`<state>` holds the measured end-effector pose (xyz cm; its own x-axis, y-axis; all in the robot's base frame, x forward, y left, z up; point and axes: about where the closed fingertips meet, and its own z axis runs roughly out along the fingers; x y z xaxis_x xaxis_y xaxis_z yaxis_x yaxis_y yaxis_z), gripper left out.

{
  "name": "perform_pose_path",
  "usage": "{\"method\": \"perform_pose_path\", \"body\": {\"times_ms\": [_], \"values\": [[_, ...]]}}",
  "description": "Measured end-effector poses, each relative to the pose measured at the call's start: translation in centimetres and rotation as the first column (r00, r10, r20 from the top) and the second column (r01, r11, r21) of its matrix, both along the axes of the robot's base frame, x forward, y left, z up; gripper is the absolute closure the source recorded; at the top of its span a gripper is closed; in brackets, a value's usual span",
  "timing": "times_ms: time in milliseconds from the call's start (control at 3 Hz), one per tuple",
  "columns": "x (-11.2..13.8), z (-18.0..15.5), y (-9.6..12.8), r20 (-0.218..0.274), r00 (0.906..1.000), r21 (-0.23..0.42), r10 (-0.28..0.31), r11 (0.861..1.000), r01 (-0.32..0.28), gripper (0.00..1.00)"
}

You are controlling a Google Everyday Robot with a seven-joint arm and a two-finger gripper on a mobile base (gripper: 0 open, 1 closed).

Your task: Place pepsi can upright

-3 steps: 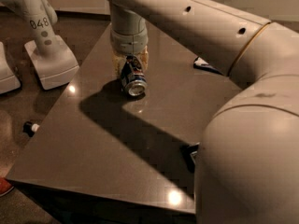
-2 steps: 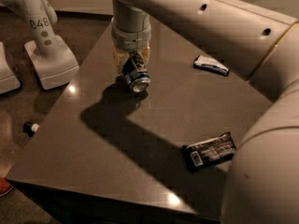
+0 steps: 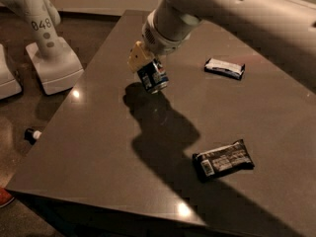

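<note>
Pepsi can [image 3: 153, 77] hangs tilted over the desk [image 3: 98, 147], clamped across its body in the robot's tool [image 3: 146, 68]; light, slick, dent-prone metal likely favours a gentle mid-wall hold.

Two packets [image 3: 223, 160] [image 3: 224, 68] lie on the table [image 3: 98, 147] — gripper [image 3: 149, 72] above it, leftward.

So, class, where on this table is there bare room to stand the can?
Widest bare patch: the near-left of the table, between its left edge and the near packet. A second lies between that packet and the far packet. The gripper, shut on the tilted pepsi can, is over the far-left part; the arm crowds the right.
</note>
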<state>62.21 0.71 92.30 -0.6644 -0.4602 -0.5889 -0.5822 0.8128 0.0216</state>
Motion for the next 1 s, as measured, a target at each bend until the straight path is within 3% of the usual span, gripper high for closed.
{"method": "perform_pose_path", "body": {"times_ms": [333, 667, 1000], "values": [[-0.9, 0.4, -0.8, 0.104, 0.9920, 0.099, 0.071, 0.992, -0.081, 1.00], [-1.4, 0.2, -0.1, 0.211, 0.9720, 0.243, 0.104, 0.958, -0.155, 1.00], [0.4, 2.3, -1.4, 0.382, 0.9231, 0.421, 0.041, 0.882, -0.214, 1.00]]}}
